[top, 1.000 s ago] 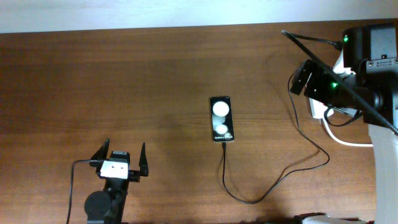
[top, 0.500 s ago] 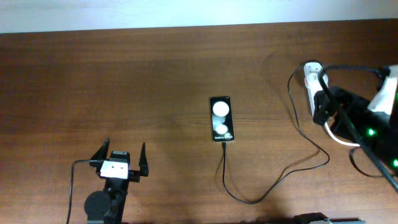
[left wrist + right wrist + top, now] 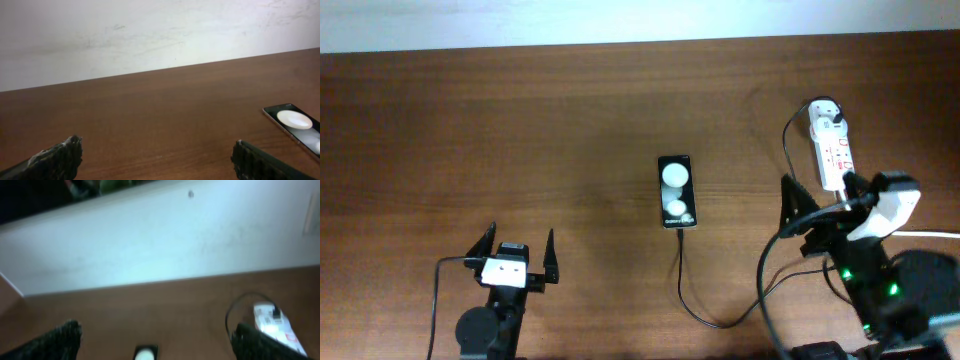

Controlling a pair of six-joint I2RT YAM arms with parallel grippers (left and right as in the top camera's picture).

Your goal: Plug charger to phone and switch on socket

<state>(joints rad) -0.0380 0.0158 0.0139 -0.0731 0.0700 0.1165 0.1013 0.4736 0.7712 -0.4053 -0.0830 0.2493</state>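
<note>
The phone lies flat at the table's middle, two white round spots on its face. The charger, a thin black cable, runs from the phone's near end, loops forward and goes right to a black adapter in the far end of the socket, a white power strip with red marks. My right gripper is open and empty, just in front of the socket. My left gripper is open and empty at the front left. The right wrist view, blurred, shows the phone and socket. The left wrist view shows the phone.
The brown wooden table meets a white wall at its far edge. A thick white cord leaves the socket toward the right edge. The right arm's base sits at the front right.
My right arm has swung from the back right, above the socket, to the front right, so most of the socket now shows. The left arm, phone and cable have not moved.
</note>
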